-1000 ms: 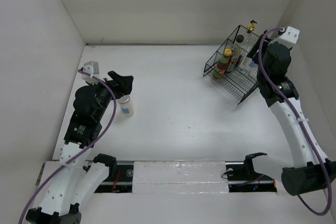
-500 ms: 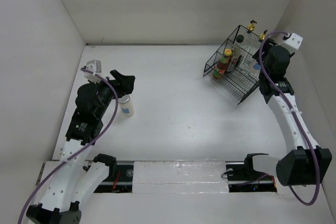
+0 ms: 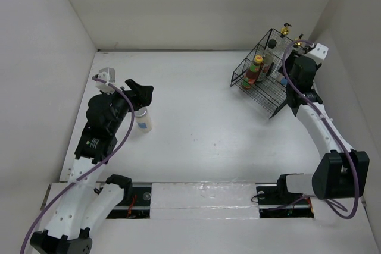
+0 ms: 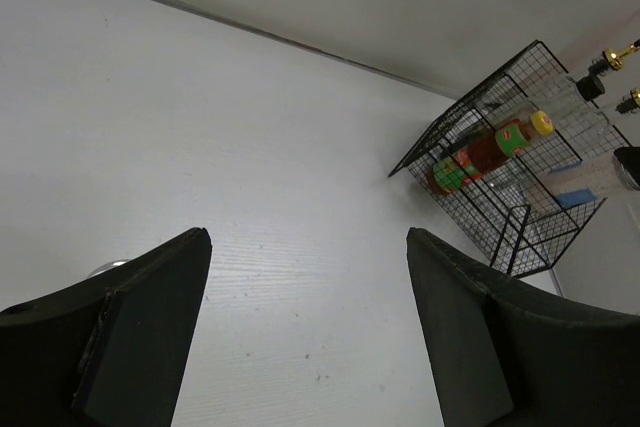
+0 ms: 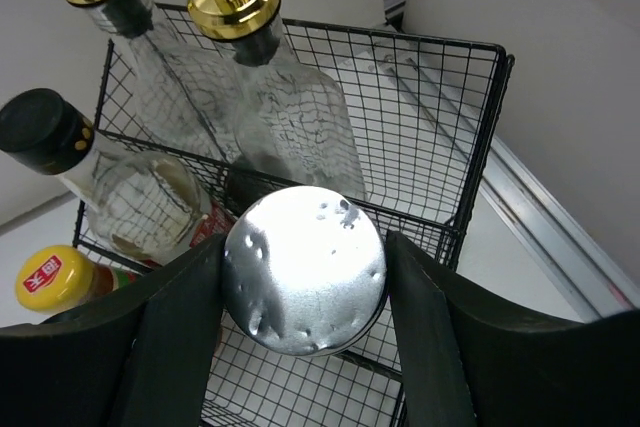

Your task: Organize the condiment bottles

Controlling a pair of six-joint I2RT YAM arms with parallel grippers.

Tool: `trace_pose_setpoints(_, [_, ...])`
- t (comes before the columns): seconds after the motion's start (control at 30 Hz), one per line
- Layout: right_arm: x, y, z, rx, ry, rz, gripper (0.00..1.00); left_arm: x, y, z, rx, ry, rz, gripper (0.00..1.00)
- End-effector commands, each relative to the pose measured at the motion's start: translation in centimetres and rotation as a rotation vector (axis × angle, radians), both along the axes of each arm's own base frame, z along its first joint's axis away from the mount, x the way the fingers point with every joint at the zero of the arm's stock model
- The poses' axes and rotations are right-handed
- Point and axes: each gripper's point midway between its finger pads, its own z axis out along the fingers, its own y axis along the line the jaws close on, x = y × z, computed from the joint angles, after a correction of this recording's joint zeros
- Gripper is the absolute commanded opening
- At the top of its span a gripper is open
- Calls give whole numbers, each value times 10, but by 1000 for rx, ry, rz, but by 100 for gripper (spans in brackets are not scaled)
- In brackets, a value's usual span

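Since the right arm has swung in from the wall over the last second, the right hand (image 5: pixel 305 247) now hangs over the black wire basket (image 5: pixel 440 47), clamped on a short white bottle (image 5: pixel 300 282) with a perforated metal top, just in front of the gold-pourer glass bottles (image 5: pixel 300 122). Drop-in looks imminent. The left hand (image 4: pixel 305 277) has barely shifted: spread wide above the other short white bottle (image 3: pixel 143 121) on the counter (image 3: pixel 202 117), gripping nothing.
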Motion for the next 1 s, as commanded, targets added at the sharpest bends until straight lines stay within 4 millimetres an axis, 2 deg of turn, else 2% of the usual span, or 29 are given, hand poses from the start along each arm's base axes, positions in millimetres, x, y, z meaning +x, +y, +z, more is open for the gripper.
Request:
trace_pose_setpoints(0.0, [11,3,32,14,-141,5,45,1,-3,14,-2,-58,-19,75])
trace_pose_setpoints(0.03, [17,7,17,25,-103,18,46,1,-3,14,-2,-58,-19,75])
trace_pose_setpoints(0.07, [20,8,11,26,-72,27,47,1,-3,14,-2,-58,-19,75])
trace_pose_setpoints(0.1, [24,8,13,25,-67,27,47,1,-3,14,-2,-58,-19,75])
trace_pose_setpoints(0.13, [29,9,3,34,-41,25,48,1,-3,14,-2,-58,-19,75])
trace_pose_setpoints(0.23, [32,10,-3,43,-24,27,50,1,-3,14,-2,-58,-19,75])
trace_pose_setpoints(0.27, [34,10,-11,52,-7,24,54,1,-3,14,-2,-58,-19,75])
trace_pose_setpoints(0.43, [35,10,-14,69,12,16,73,1,-3,14,-2,-58,-19,75])
trace_pose_setpoints(0.5, [29,10,2,71,-25,17,85,1,-3,14,-2,-58,-19,75])
trace_pose_setpoints(0.57, [22,14,17,72,-54,27,91,1,-3,14,-2,-58,-19,75])
trace_pose_setpoints(0.6, [14,17,37,65,-92,39,95,1,-3,14,-2,-58,-19,75])
trace_pose_setpoints(0.67, [6,28,56,62,-121,94,99,2,-2,14,-1,-58,-10,75])
trace_pose_setpoints(0.73, [-5,48,84,52,-172,174,100,2,-2,14,-1,-58,-10,75])
trace_pose_setpoints(0.77, [-9,77,88,54,-173,292,100,3,0,14,0,-58,2,75])
trace_pose_setpoints(0.83, [-18,118,93,34,-185,463,98,3,3,16,2,-57,17,75])
trace_pose_setpoints(0.87, [-30,168,99,34,-217,664,95,1,7,20,1,-65,36,75])
trace_pose_setpoints(0.9, [-38,195,96,29,-222,773,89,2,8,20,2,-65,45,75])
trace_pose_setpoints(0.93, [-45,223,83,29,-203,878,83,-1,10,28,-12,-85,55,77])
trace_pose_setpoints(0.97, [-47,253,70,19,-180,982,60,-4,13,30,-23,-86,67,77])
